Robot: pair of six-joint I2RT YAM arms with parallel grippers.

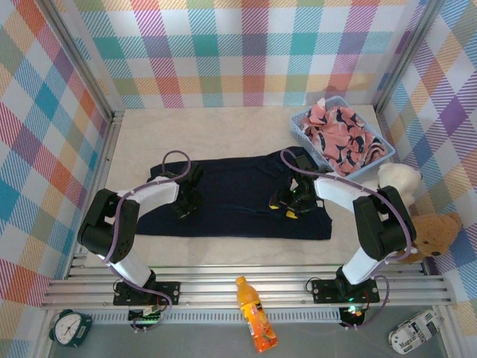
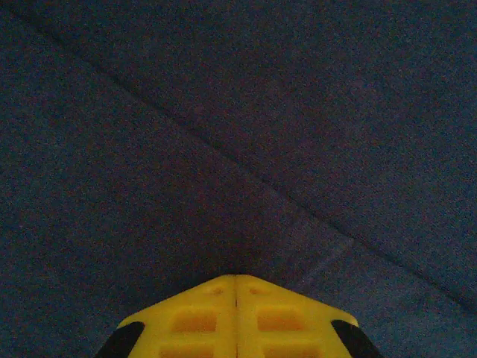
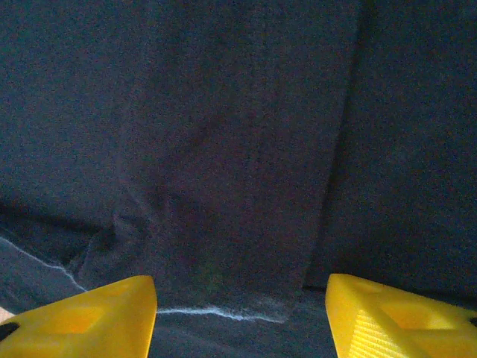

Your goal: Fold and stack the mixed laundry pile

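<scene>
Pale cream desk [image 1: 223, 127], matte, filling the middle of the overhead frame. Across its centre, spread nearly flat: dark navy trousers [image 1: 238, 200], long and roughly rectangular, soft woven cloth with a fine dull grain. Likely light and limp, sagging from any single pinch, dragging rather than sliding on the desk. Best taken at an edge or corner with both claws well apart, at hem or waistband, doubled and firmer there.

At upper right, a light blue plastic basket [image 1: 298, 123], rigid, with slatted walls. Heaped inside it, the pink garment [image 1: 341, 136], printed with navy and white shapes, crumpled, thinner-looking and just as floppy. Best lifted out by a loose fold.

Left claw [image 1: 186, 203] low on the left part of the trousers, yellow fingers pressed together in the wrist view. Cloth caught between the tips or not: hard to tell. Right claw [image 1: 287, 201] low over the right part, fingers spread, only flat cloth beneath.

Lower centre of the right wrist view: a stitched hem edge [image 3: 223, 313] with a pale thread line. Across the left wrist view: a straight diagonal seam [image 2: 223, 160].
</scene>
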